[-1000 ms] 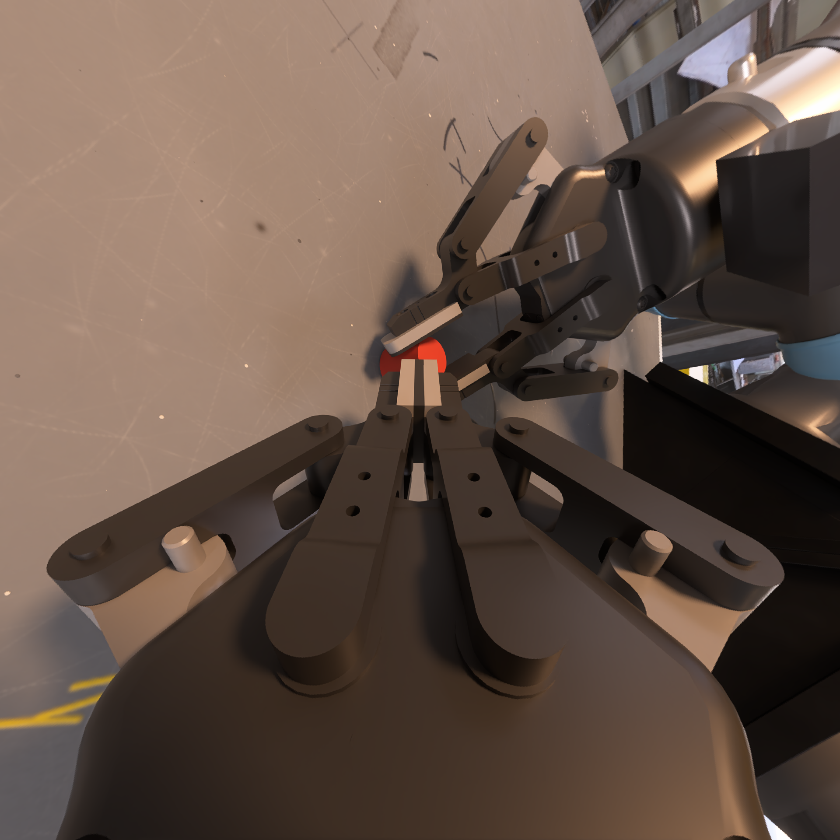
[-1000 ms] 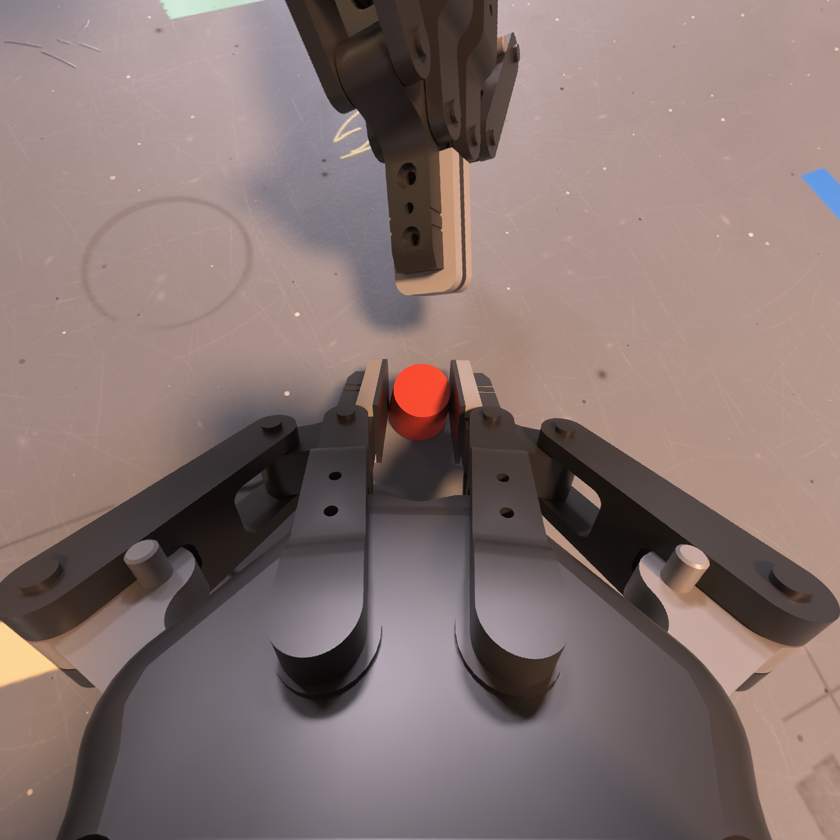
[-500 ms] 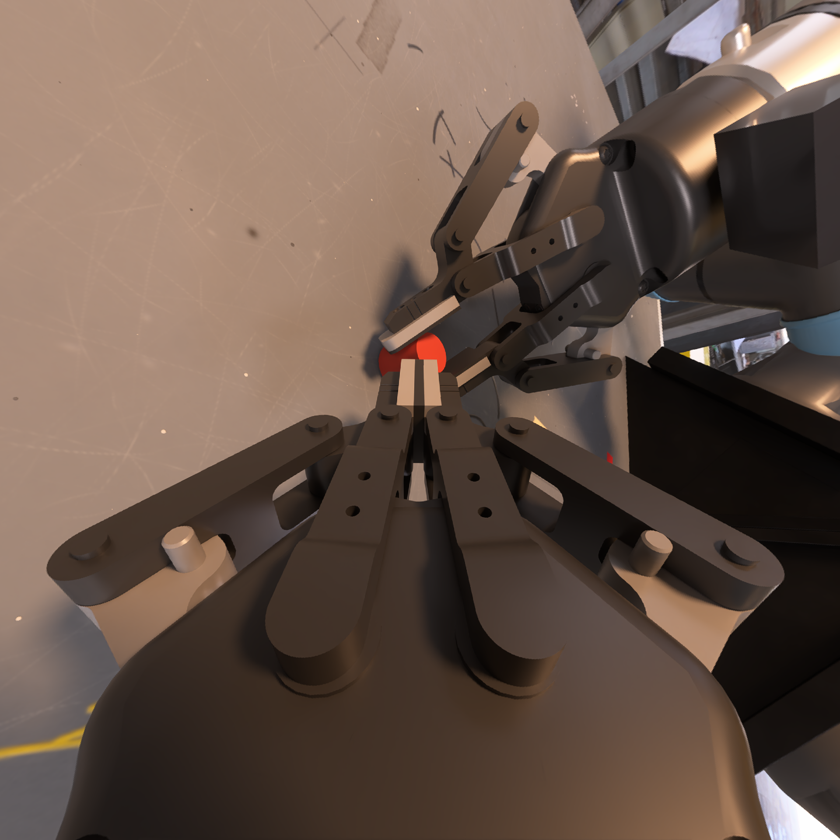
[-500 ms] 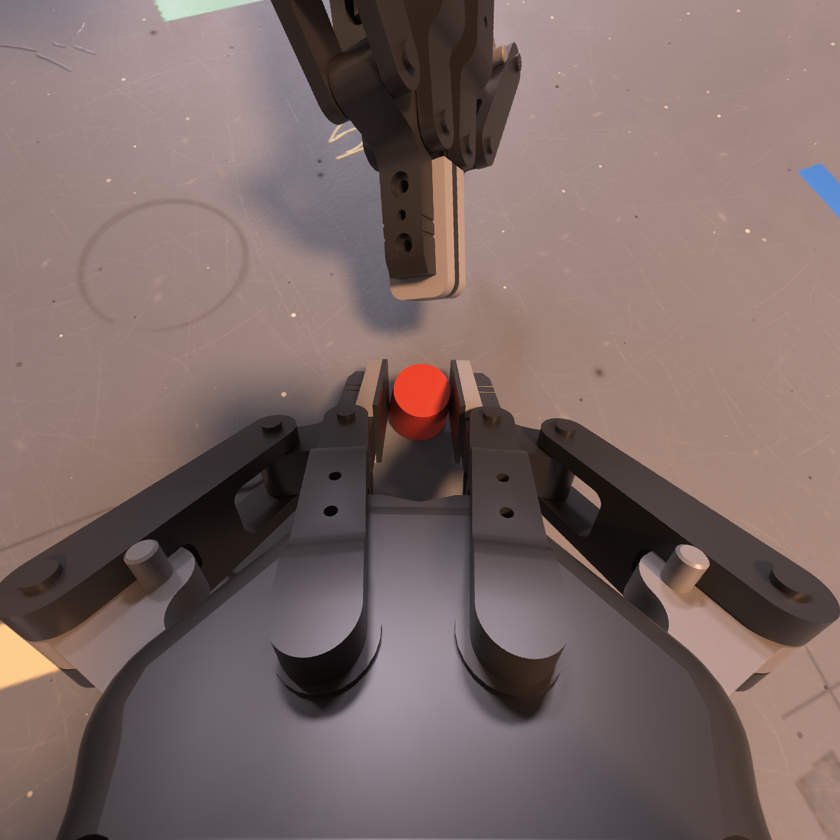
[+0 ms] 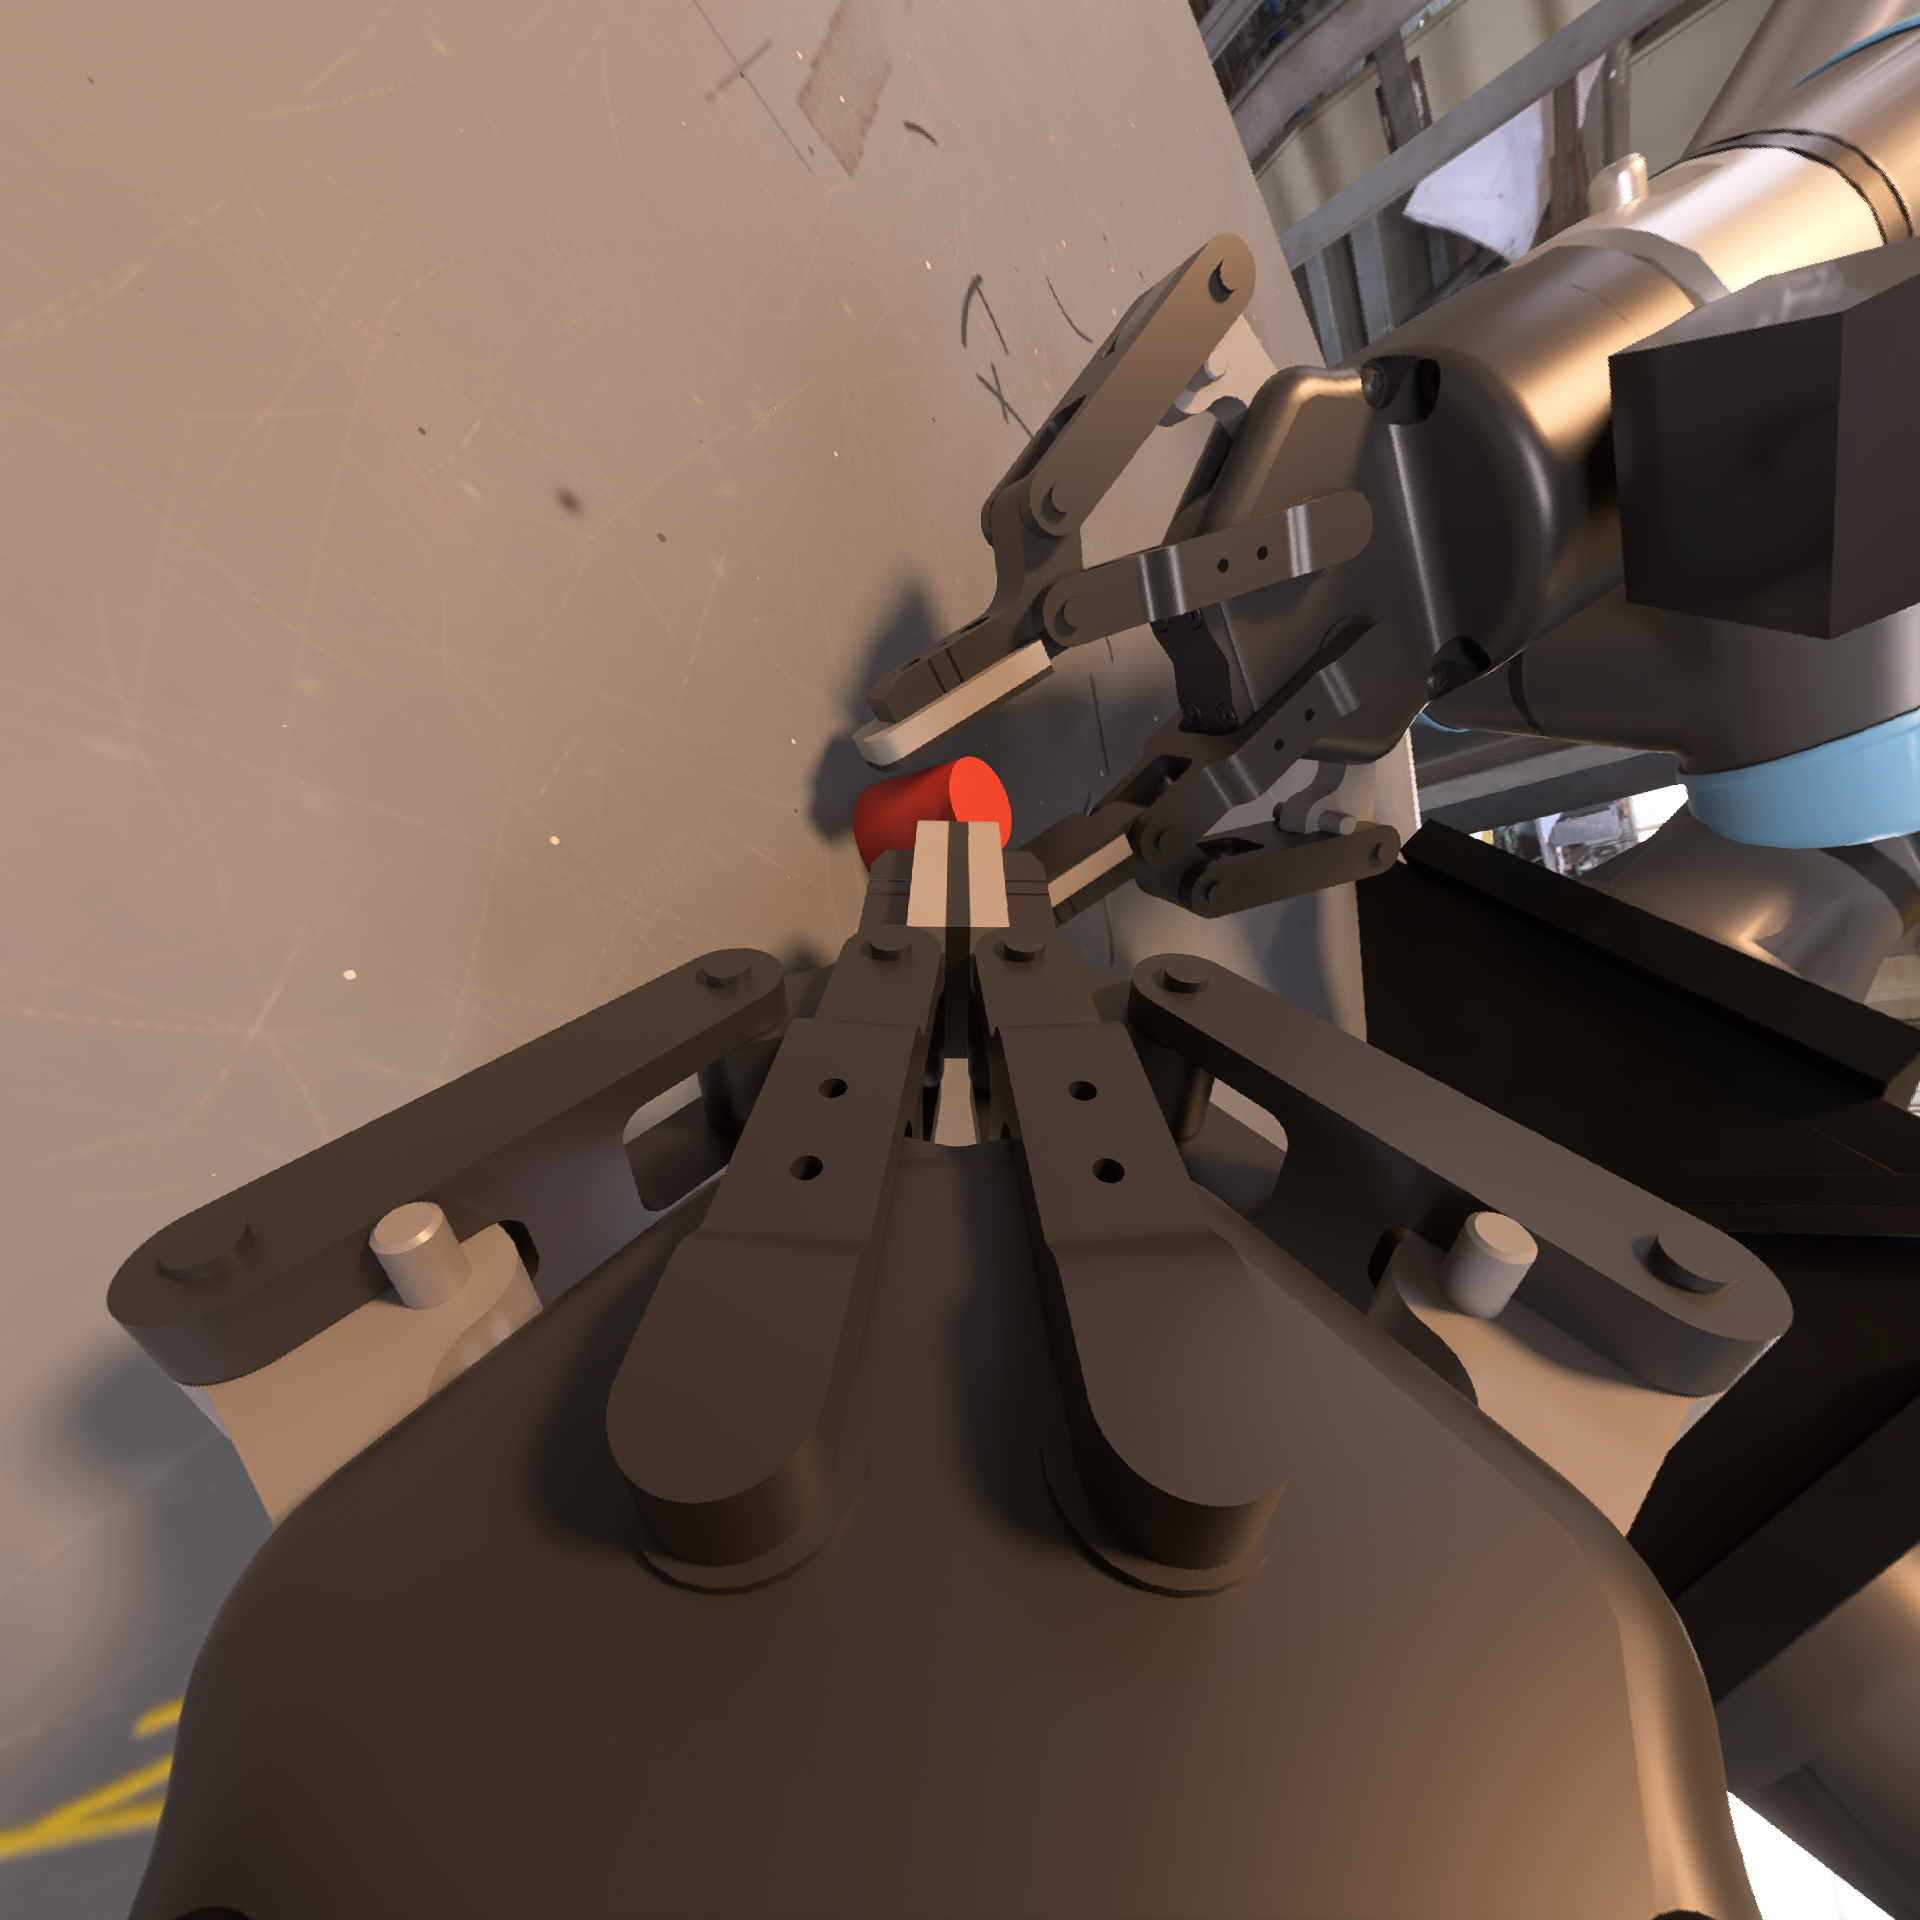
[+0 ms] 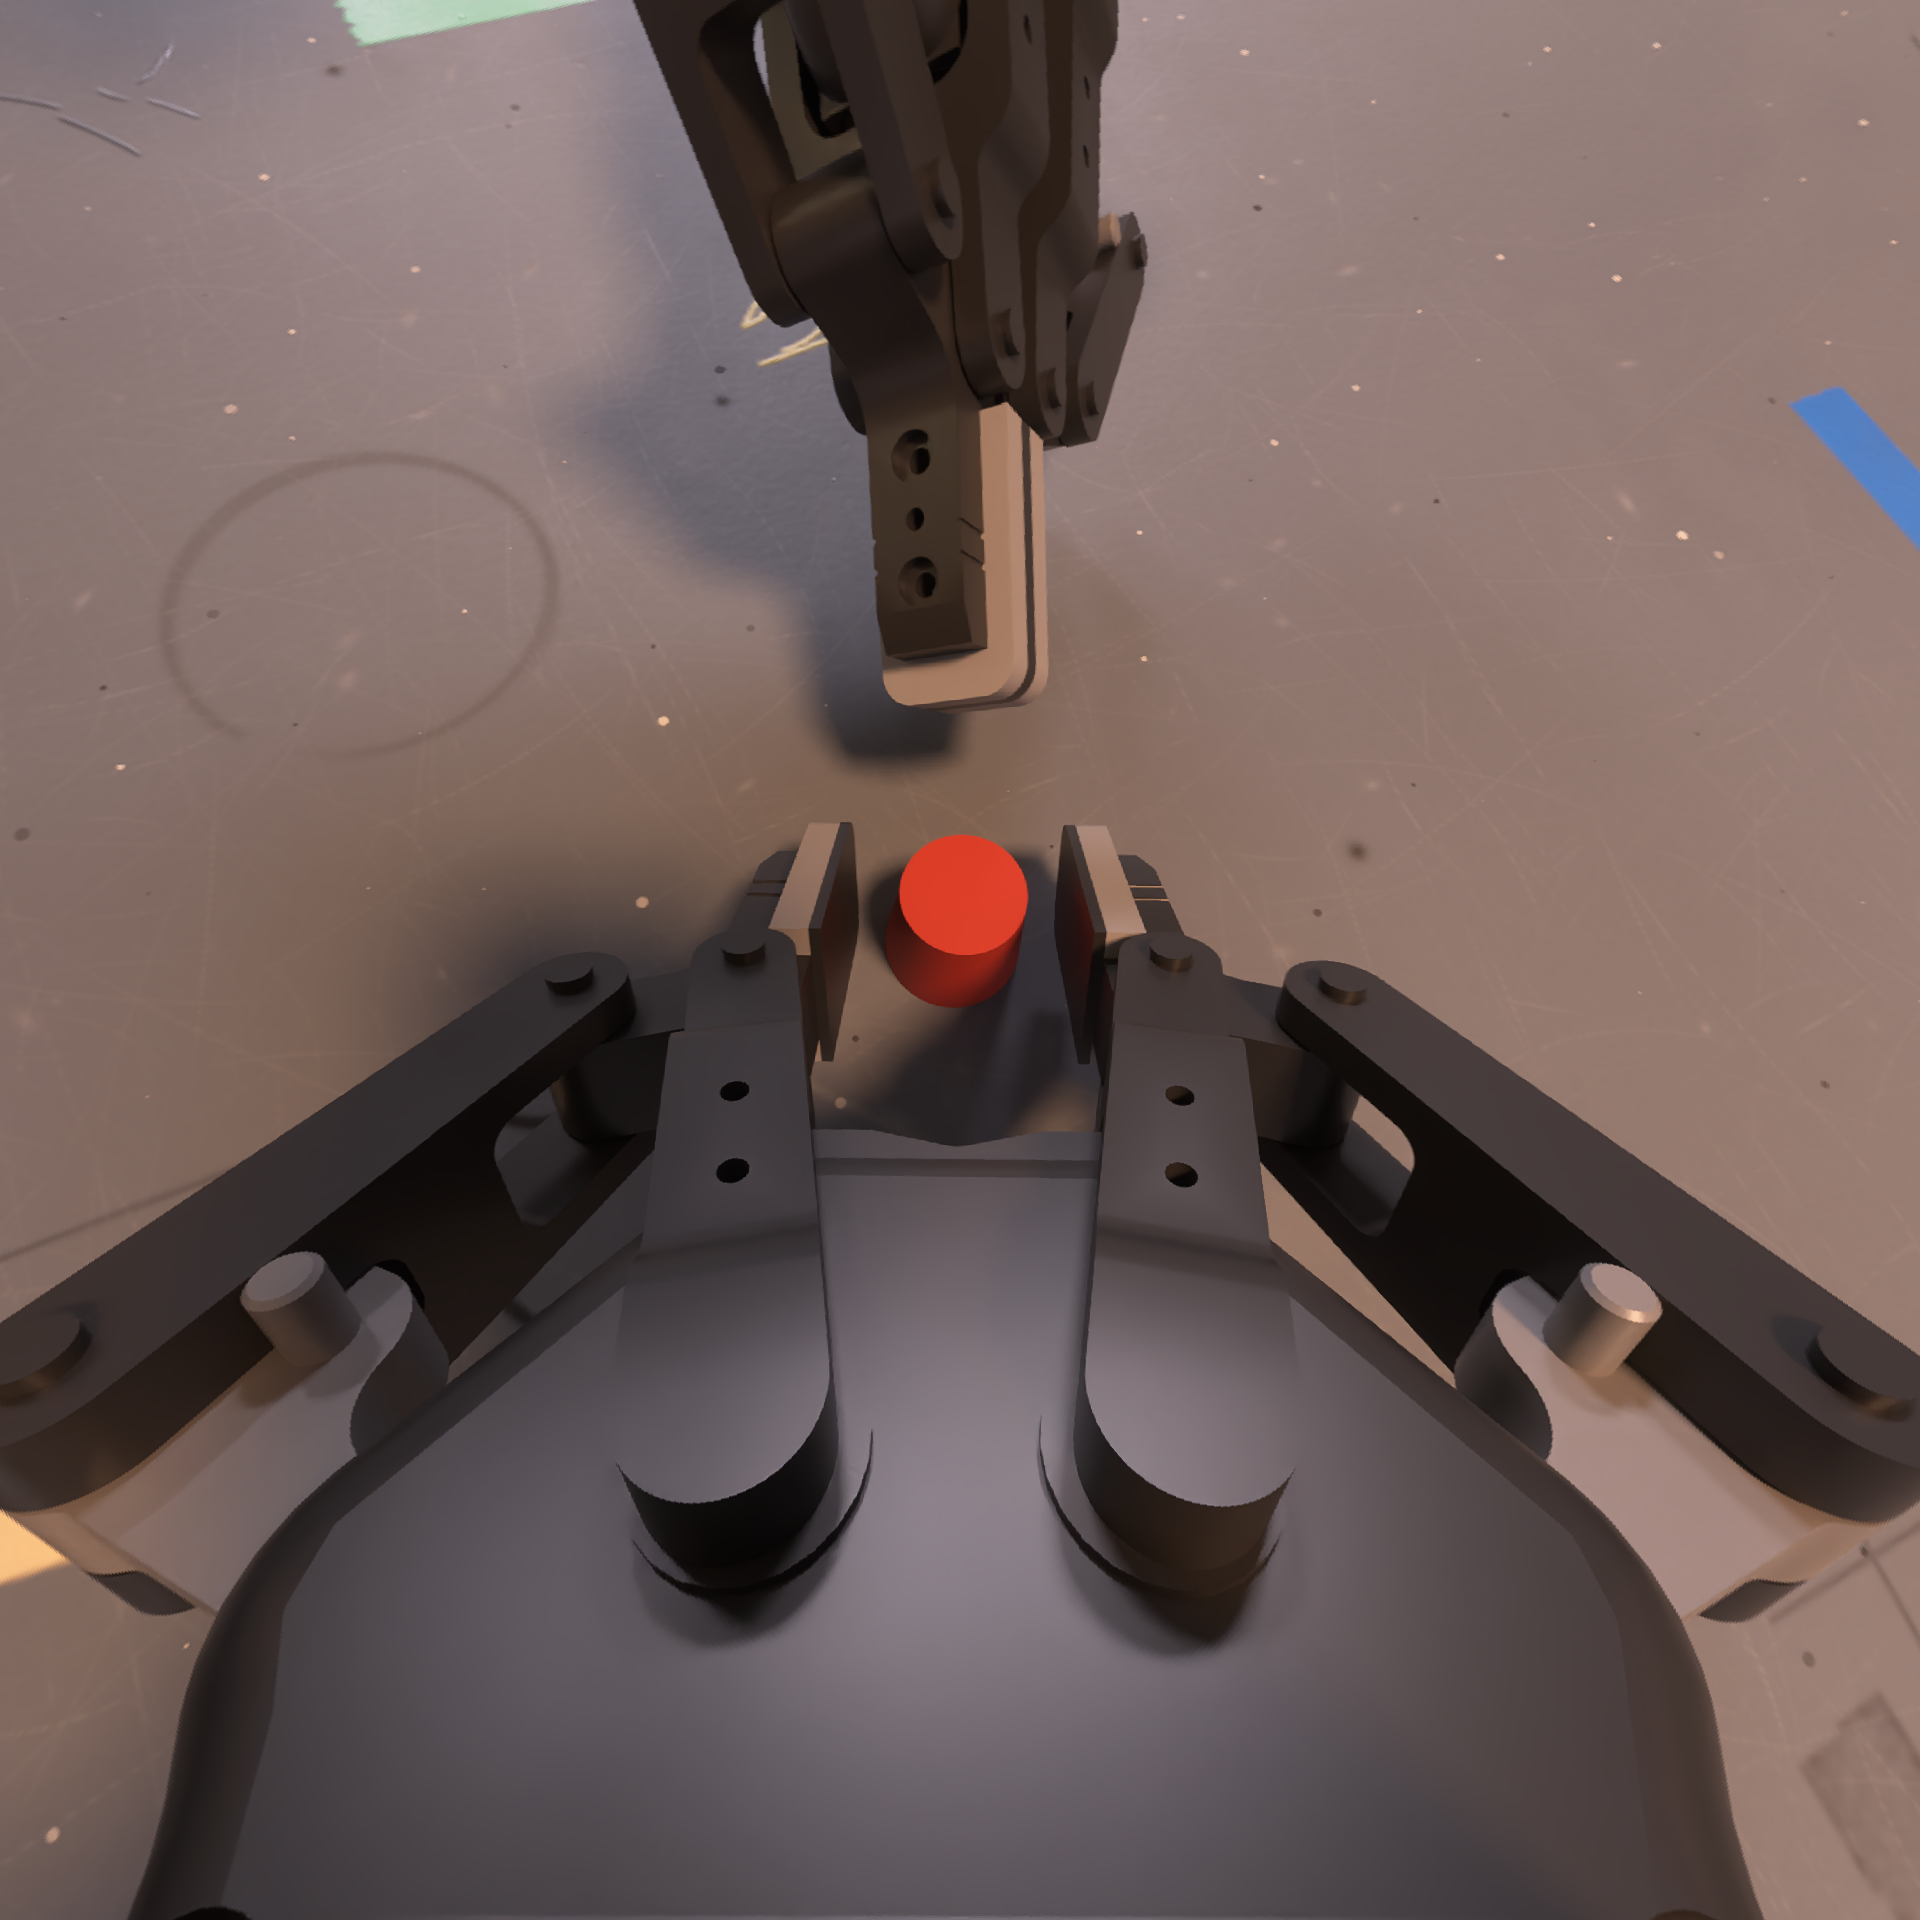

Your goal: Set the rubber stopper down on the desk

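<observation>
The red rubber stopper (image 6: 961, 914) stands on the grey desk (image 6: 1455, 727), narrow face up, between the fingers of my right gripper (image 6: 958, 844). The right gripper is open, with a small gap on each side of the stopper. My left gripper (image 5: 956, 831) is shut and empty, and its tips hover just in front of the stopper (image 5: 914, 816). In the right wrist view the left gripper (image 6: 961, 691) hangs above the desk just beyond the stopper. In the left wrist view the right gripper (image 5: 966, 821) straddles the stopper from the right.
A black box (image 5: 1662, 1091) sits at the desk's right edge under the right arm. On the desk there are a blue tape strip (image 6: 1860, 447), a green patch (image 6: 447, 16), a faint ring mark (image 6: 358, 603) and yellow marks (image 5: 73, 1829).
My right gripper has opened and let go of the stopper, which now stands free on the desk. The left gripper has stayed shut and has barely moved.
</observation>
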You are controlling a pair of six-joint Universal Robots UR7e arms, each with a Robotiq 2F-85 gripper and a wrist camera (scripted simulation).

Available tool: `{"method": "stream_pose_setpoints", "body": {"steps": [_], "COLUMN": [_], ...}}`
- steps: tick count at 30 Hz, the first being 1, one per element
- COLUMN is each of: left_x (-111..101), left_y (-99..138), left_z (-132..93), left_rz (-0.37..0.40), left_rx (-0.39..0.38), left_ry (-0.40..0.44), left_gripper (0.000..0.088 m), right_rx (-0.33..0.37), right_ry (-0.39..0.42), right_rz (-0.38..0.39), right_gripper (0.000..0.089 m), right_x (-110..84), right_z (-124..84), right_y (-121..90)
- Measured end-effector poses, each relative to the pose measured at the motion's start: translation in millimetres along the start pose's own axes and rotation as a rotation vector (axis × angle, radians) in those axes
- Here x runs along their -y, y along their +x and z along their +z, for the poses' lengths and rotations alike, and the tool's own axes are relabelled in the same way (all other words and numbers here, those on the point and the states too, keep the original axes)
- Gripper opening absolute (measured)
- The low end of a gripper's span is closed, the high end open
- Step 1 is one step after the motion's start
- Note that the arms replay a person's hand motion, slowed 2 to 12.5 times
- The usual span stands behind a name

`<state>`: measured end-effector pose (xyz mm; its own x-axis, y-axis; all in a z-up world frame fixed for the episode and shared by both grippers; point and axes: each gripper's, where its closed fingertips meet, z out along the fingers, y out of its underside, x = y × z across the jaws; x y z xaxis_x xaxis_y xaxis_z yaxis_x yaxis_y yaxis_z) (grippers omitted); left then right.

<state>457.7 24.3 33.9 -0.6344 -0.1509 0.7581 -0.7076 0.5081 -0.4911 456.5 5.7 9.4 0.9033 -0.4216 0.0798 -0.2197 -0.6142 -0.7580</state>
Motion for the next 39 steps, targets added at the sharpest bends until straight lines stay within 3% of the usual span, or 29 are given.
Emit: {"method": "stream_pose_setpoints", "body": {"steps": [8,32,39], "left_x": [-1.2,-1.3,-0.4], "left_y": [-0.6,-4.3,-5.9], "left_z": [0.3,0.7,-1.8], "left_rz": [-0.023,-0.059,-0.072], "left_rx": [-0.021,-0.073,-0.123], "left_ry": [0.010,0.011,0.003], "left_gripper": [0.0000,0.0000,0.0000], "right_rx": [0.012,0.043,0.049], "right_ry": [-0.001,-0.007,-0.008], "right_rz": [0.006,0.031,0.039], "right_gripper": [0.0393,0.0380,0.0384], "right_x": [-0.5,-1.2,-1.4], "right_z": [-0.8,0.1,0.3], "right_y": [-1.9,-3.3,-3.3]}}
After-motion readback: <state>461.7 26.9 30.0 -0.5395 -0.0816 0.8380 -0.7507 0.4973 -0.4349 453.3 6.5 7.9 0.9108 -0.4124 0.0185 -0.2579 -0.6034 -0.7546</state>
